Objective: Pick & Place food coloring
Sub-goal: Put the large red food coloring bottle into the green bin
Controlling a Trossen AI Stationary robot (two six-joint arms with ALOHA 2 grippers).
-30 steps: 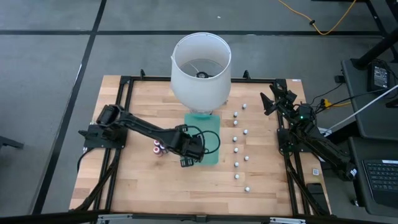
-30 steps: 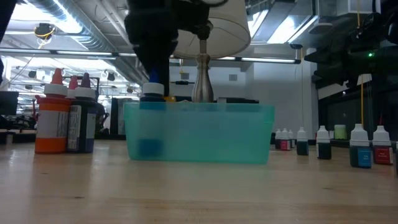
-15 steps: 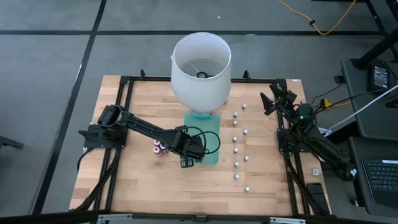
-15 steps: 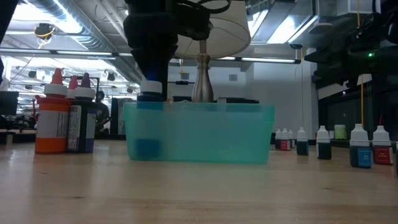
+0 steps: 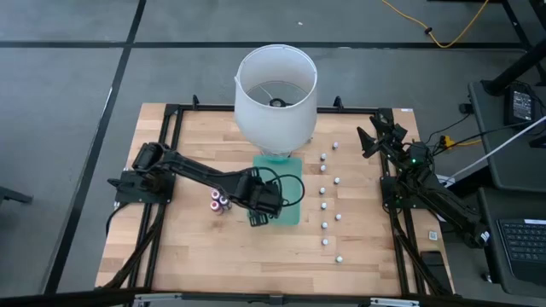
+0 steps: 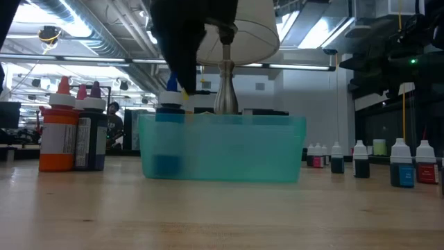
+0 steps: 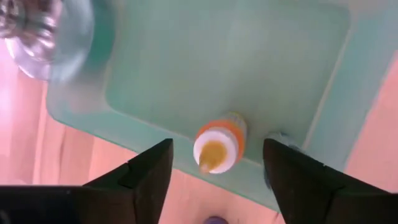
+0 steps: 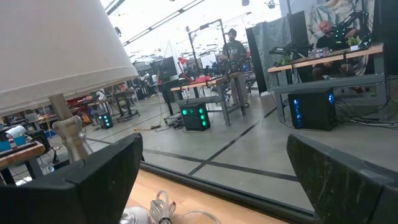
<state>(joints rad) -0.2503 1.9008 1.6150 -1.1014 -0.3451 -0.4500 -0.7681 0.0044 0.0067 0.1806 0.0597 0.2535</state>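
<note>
Bottle (image 7: 217, 145) apparently inside tray (image 7: 186, 74), beside its wall.

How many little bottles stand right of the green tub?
10 bottles, in a staggered line on the wood between the tub and the right arm, from beside the lamp towards the front edge. The lamp may hide more.

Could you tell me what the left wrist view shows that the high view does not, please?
Only the left wrist view shows the orange bottle with its white cap inside the teal bin, between the open left gripper fingers. Only the high view shows the waiting right gripper, the lamp shade and the row of small bottles. Both show the bin.
</note>
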